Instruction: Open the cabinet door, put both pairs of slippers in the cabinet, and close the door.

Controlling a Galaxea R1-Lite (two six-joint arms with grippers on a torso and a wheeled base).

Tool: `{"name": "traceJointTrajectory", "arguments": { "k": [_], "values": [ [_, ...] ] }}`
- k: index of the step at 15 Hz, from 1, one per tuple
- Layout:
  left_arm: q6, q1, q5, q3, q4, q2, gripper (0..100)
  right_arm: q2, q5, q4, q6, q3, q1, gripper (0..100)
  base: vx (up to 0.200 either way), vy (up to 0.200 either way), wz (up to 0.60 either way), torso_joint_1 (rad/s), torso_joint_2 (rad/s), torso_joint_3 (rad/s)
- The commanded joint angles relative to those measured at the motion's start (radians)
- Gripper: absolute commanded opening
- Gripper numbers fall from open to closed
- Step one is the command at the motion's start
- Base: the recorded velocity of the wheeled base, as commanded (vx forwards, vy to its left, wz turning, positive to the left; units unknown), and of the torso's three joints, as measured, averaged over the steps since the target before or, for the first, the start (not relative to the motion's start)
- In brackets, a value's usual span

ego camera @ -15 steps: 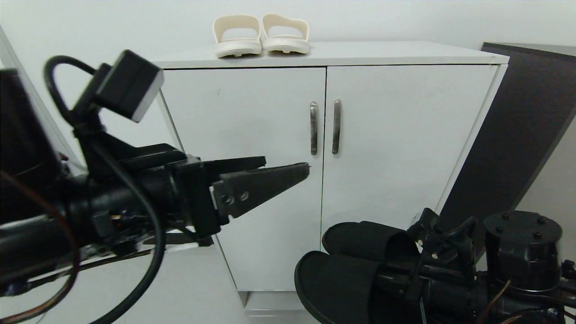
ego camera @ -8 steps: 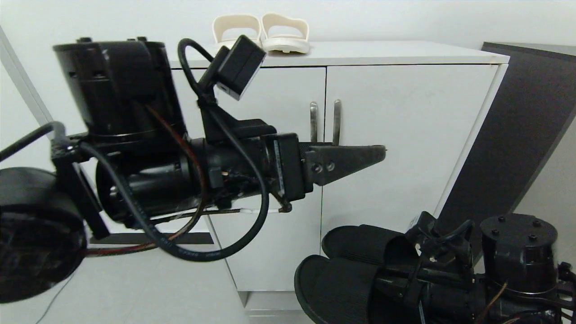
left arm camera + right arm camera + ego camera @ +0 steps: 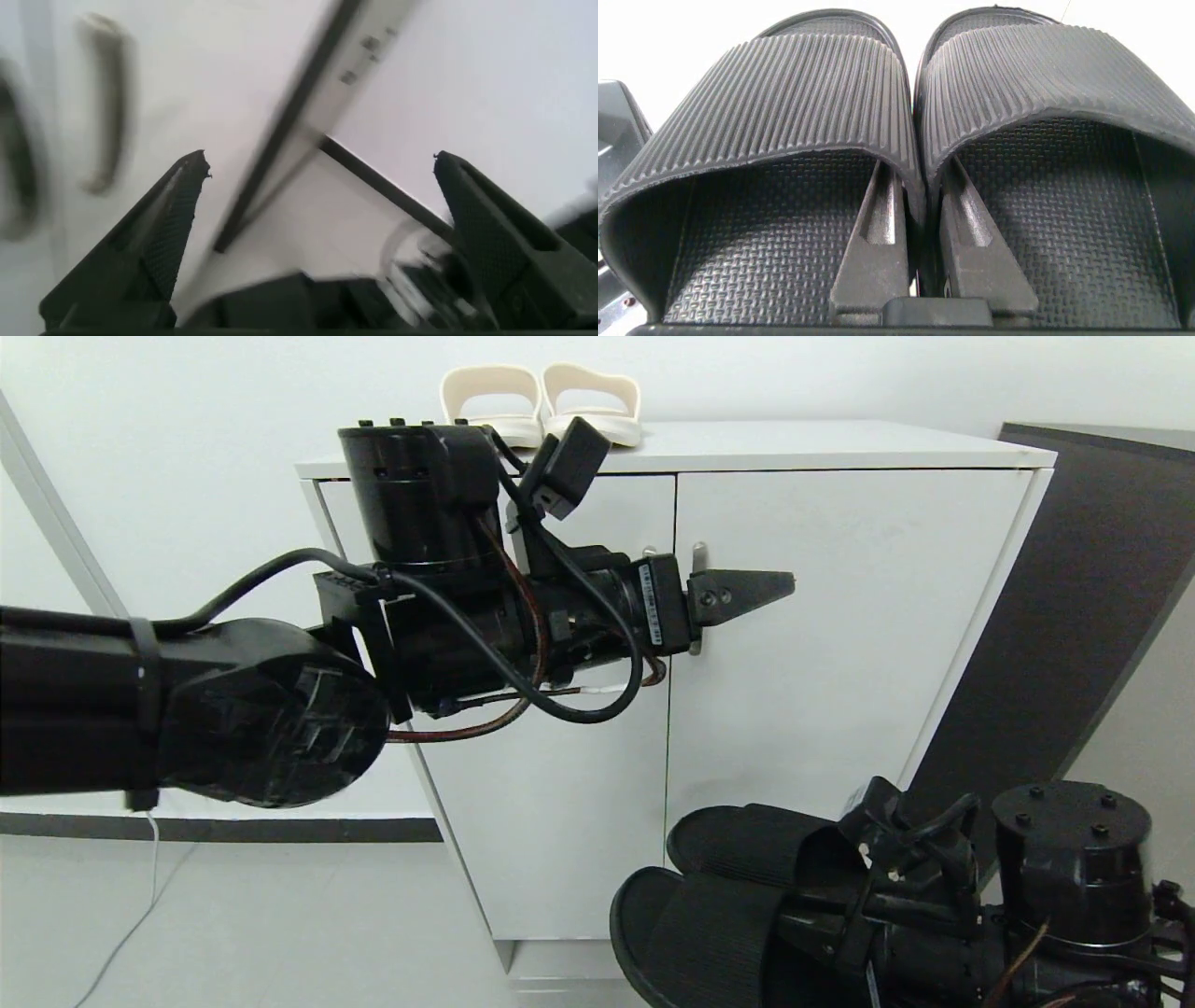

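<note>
Starting at the left, wall [image 3: 168,476] and open floor [image 3: 233,915] run up to the cabinet's [image 3: 840,709] left edge; both doors [image 3: 560,784] are shut, the seam between them running straight down the middle. My left gripper [image 3: 782,584] hangs in front of the right door, just past its handle [image 3: 697,556], fingers [image 3: 159,243] spread wide and holding nothing. Cream slippers [image 3: 541,394] sit side by side on the cabinet's top, left of its middle. A dark panel [image 3: 1074,616] stands just beside the cabinet's right edge. Low at the right, my right gripper [image 3: 920,238] is clamped on the black slippers [image 3: 738,896], one finger inside each, pinching their inner walls together.
</note>
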Motion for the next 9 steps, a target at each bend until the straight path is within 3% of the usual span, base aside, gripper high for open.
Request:
{"name": "traceJointTrajectory", "arguments": {
  "k": [1,5,9],
  "values": [
    [0.002,0.004,0.036,-0.037,0.002,0.035,100,0.004,0.0,0.0,0.0,-0.001,0.0,0,0.0,0.0,0.0,0.0,0.0,0.0],
    [0.004,0.031,0.081,-0.077,0.014,0.068,100,0.004,-0.001,0.0,-0.002,-0.001,0.002,0,0.0,0.0,0.0,0.0,0.0,0.0],
    [0.004,0.041,0.082,-0.1,0.014,0.095,100,0.004,-0.001,0.0,-0.002,-0.001,0.002,0,0.0,0.0,0.0,0.0,0.0,0.0]
  ]
}}
